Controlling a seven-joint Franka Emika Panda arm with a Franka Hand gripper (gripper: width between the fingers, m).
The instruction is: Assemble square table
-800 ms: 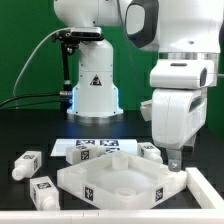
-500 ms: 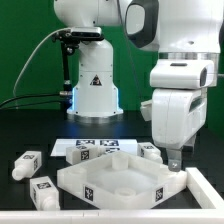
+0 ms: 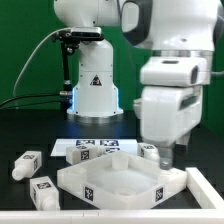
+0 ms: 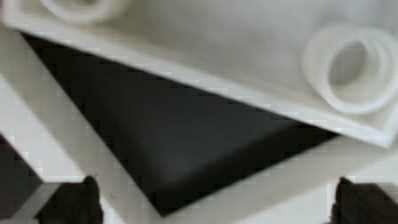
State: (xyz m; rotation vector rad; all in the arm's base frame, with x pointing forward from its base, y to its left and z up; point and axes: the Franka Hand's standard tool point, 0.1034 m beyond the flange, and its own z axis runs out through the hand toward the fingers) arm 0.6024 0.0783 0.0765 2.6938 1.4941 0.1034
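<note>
Black table [image 3: 30, 130], tabletop [image 3: 118, 182] underside up

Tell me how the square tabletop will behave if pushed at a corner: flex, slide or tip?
The tabletop looks like rigid moulded plastic, so probably stiff. Hollowed out, it is likely light and may slide on the smooth black table. Lying flat and wide, it seems unlikely to tip.

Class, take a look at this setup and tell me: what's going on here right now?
A robot arm is building a small square table. Its gripper hangs open beside a corner of the upside-down tabletop, on the exterior view's right, holding nothing. No leg stands on the tabletop yet: one leg and a second leg lie loose on the exterior view's left.
</note>
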